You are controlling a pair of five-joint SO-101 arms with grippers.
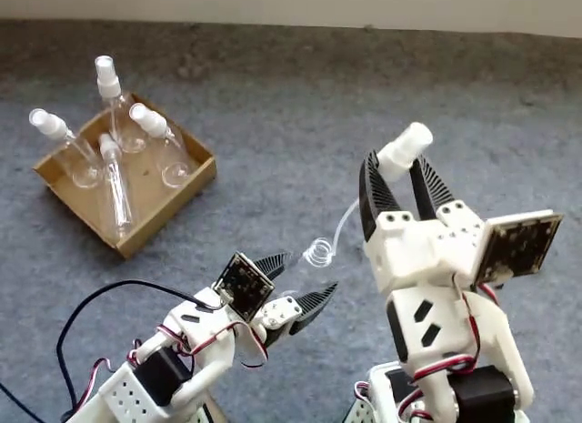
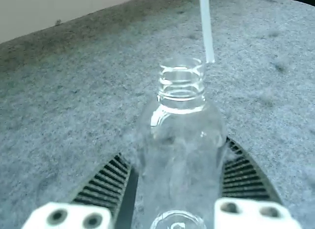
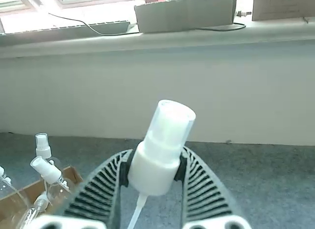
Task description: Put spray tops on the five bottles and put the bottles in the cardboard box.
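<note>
My left gripper [image 1: 307, 273] is shut on a clear, uncapped bottle [image 2: 179, 140], its threaded neck [image 1: 318, 253] pointing away from the arm. My right gripper [image 1: 396, 164] is raised above the carpet and shut on a white spray top [image 1: 406, 148]. In the right wrist view the spray top [image 3: 162, 145] sits between the ribbed fingers [image 3: 106, 184]. Its thin dip tube [image 1: 344, 221] curves down toward the bottle, and the tube's end [image 2: 208, 47] hangs right beside the neck's rim. The cardboard box [image 1: 168, 205] at the left holds several capped bottles [image 1: 114, 123].
Grey carpet covers the table, with open room between the box and the arms. A black cable [image 1: 82, 314] loops beside the left arm's base. A white wall and window sill [image 3: 157, 37] stand behind the far edge.
</note>
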